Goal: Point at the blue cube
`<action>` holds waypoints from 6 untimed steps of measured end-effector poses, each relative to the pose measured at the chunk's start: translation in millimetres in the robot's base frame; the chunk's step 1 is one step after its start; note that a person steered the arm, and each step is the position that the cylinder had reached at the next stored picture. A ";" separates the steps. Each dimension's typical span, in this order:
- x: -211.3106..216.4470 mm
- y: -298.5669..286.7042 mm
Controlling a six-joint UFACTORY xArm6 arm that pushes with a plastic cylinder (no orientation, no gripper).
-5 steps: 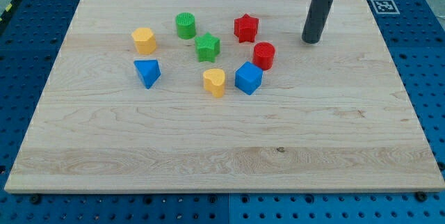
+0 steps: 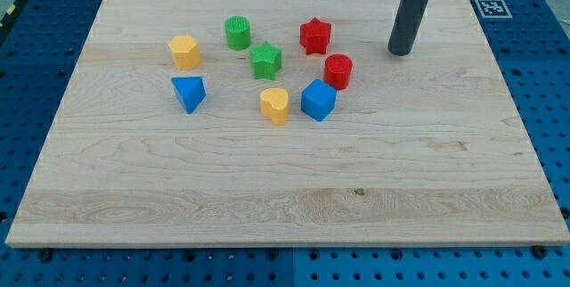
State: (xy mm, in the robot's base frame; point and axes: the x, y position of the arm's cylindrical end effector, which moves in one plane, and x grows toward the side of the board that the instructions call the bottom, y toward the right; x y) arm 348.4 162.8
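Observation:
The blue cube [image 2: 318,100] sits near the board's middle, just below the red cylinder [image 2: 337,71] and right of the yellow heart [image 2: 275,105]. My tip [image 2: 400,52] rests on the board at the upper right, well apart from the blue cube, up and to its right. The dark rod rises from the tip out of the view's top. The red cylinder lies between the tip and the blue cube, to the tip's lower left.
Other blocks stand left of the tip: a red star [image 2: 314,36], a green star [image 2: 265,60], a green cylinder [image 2: 238,33], a yellow hexagon [image 2: 184,52], a blue triangle [image 2: 188,93]. The wooden board [image 2: 285,207] lies on a blue pegboard.

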 end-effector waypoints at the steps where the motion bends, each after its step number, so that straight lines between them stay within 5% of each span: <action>1: -0.1 2.0; 4: 4.9 3.2; 6: 76.5 -16.2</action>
